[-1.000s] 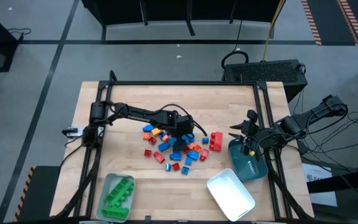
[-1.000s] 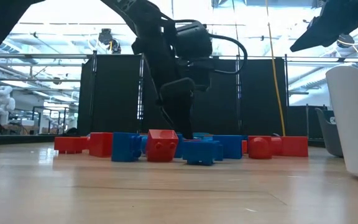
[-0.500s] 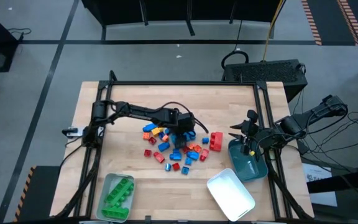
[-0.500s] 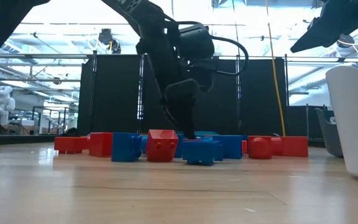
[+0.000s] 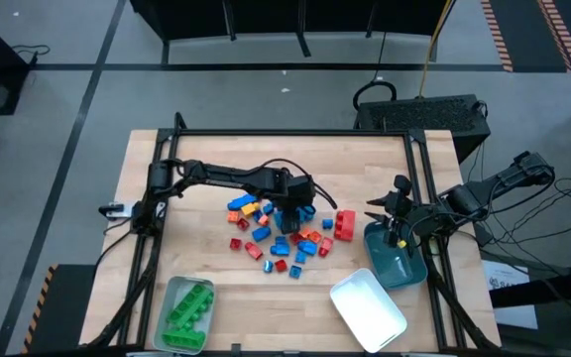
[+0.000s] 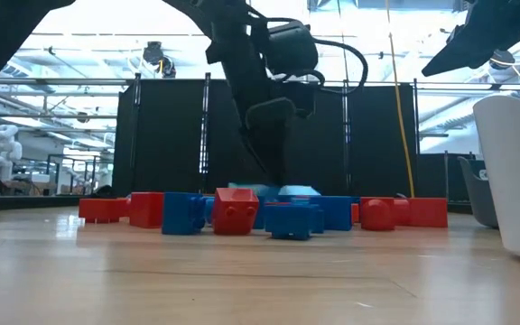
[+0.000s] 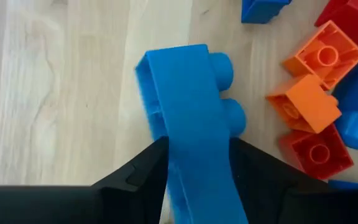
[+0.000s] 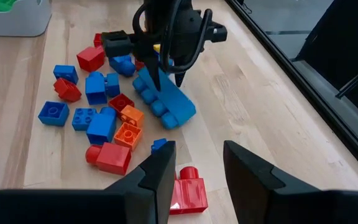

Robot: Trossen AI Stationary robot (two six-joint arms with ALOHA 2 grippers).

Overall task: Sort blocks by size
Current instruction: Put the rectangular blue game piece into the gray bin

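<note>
no readable text, label, brand or number shows anywhere

Bare table (image 5: 206, 149) along far edge & left side: easy pass there. Centre blocked by blocks (image 5: 271, 238) in a loose cluster, w/ left gripper (image 5: 287, 220) and its arm stretched across from the left, clamped on a long blue brick (image 8: 165, 99) tilted over the pile. Red brick (image 5: 344, 224) sits just right of cluster. Narrow bare gap betw. it & teal tray (image 5: 395, 260). Right gripper (image 5: 397, 208) hangs at right edge over that tray. Near edge: grey tray (image 5: 171, 317) left, white tray (image 5: 367, 307) right, open strip between them.
</note>
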